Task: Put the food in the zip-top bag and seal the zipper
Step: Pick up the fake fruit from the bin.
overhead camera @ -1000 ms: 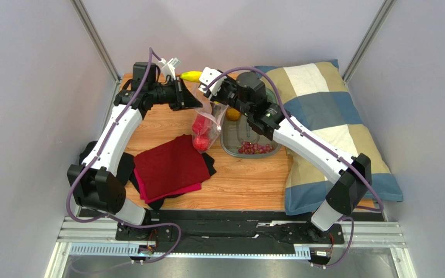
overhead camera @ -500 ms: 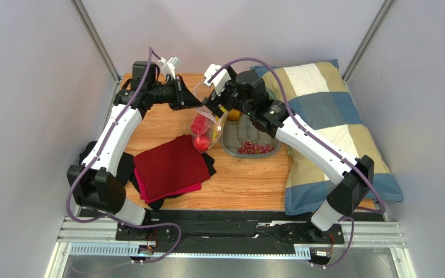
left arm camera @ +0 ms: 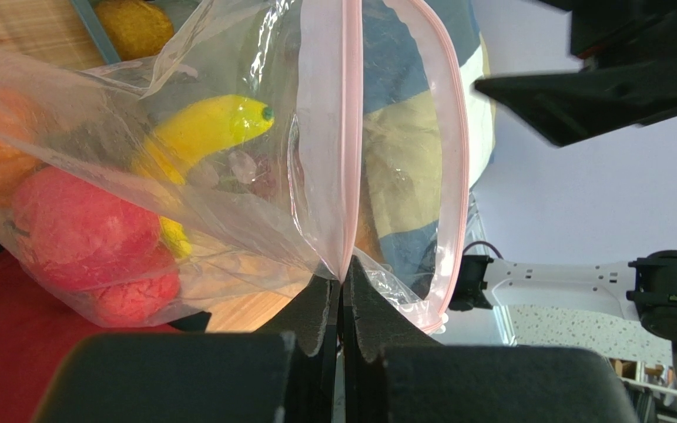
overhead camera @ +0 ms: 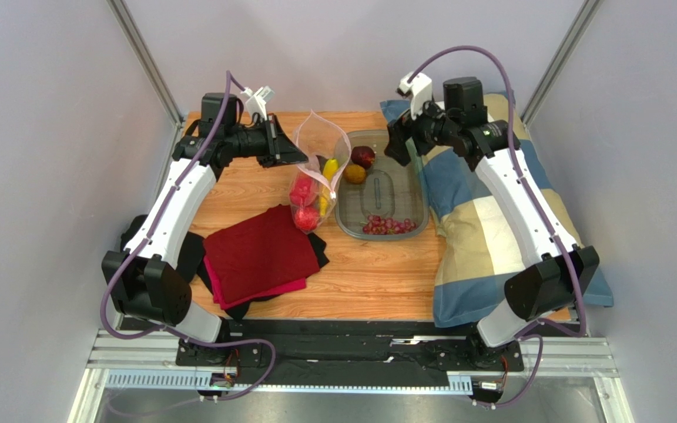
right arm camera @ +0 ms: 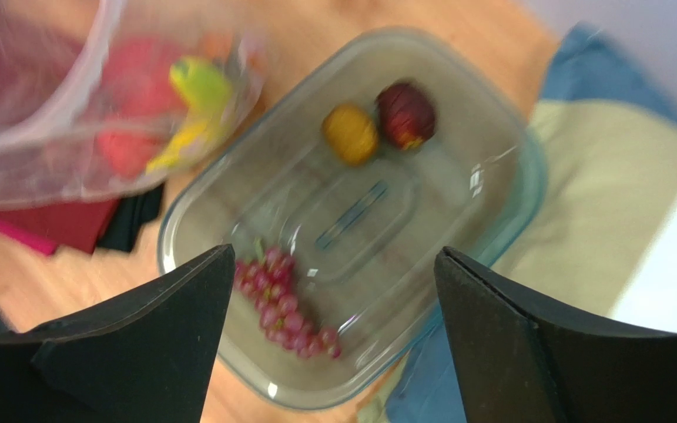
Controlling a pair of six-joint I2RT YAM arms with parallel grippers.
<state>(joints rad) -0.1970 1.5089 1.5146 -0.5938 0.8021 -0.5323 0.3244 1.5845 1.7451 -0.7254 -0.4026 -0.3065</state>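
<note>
Top external view: the left end effector [overhead camera: 303,159] sits in the upper middle of the frame. Its jaws are pressed together on one lip of the zip-top bag [overhead camera: 314,198]. The bag's mouth gapes in a loop toward the top of the frame, and its filled bottom rests on the counter [overhead camera: 377,273] just above the red cloth [overhead camera: 258,256].

From the left wrist, the pale-pink zipper [left arm camera: 348,132] runs straight up from the pinch point. The opposite lip bows away to the right, so the strip is unsealed. Inside the bag a yellow banana [left arm camera: 214,128] lies over two red fruits [left arm camera: 86,220] at the left of that frame. Which is the apple and which the strawberry cannot be told.

The right end effector [overhead camera: 401,145] hangs at upper right of centre in the top view, over the edge where the clear tub [overhead camera: 386,189] meets the checked pillow [overhead camera: 492,203]. Its jaws are spread wide with nothing between them.

In the right wrist view the tub fills the middle, just right of the bag. The purple grapes [right arm camera: 285,304] lie toward the tub's lower left. The orange pumpkin [right arm camera: 349,134] and dark plum [right arm camera: 406,115] sit just beside each other near the top of that frame.
</note>
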